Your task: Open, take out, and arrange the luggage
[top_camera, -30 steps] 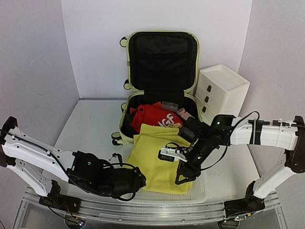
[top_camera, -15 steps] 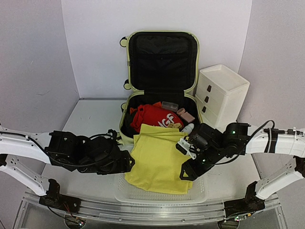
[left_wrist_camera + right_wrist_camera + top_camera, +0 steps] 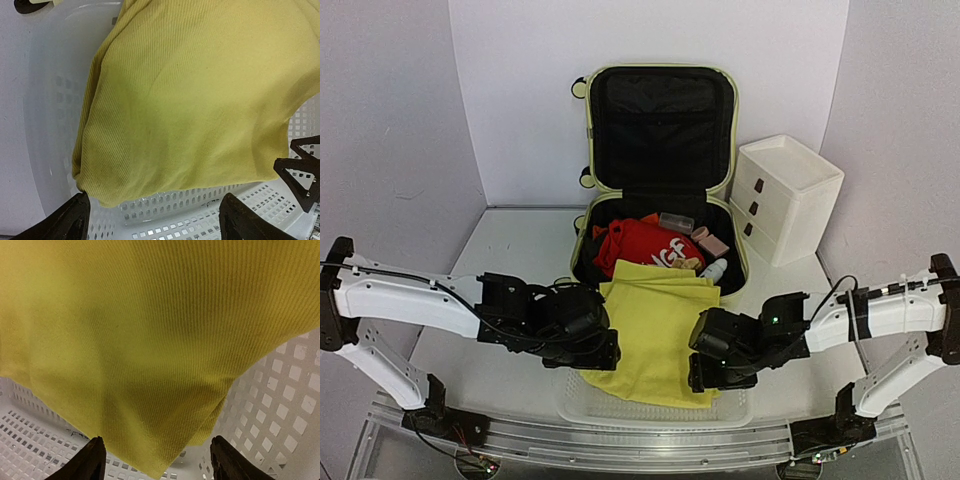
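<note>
The luggage (image 3: 660, 150) stands open at the back of the table (image 3: 510, 260), lid upright, its shell stiff and steady, I judge; the yellow garment (image 3: 655, 330) spills from it into the white mesh basket (image 3: 735, 408), limp, best pinched at its near hem; my left end effector (image 3: 157, 222) and right end effector (image 3: 160, 460) gape wide, empty.

Red garment (image 3: 642, 243) — white lettering, illegible
</note>
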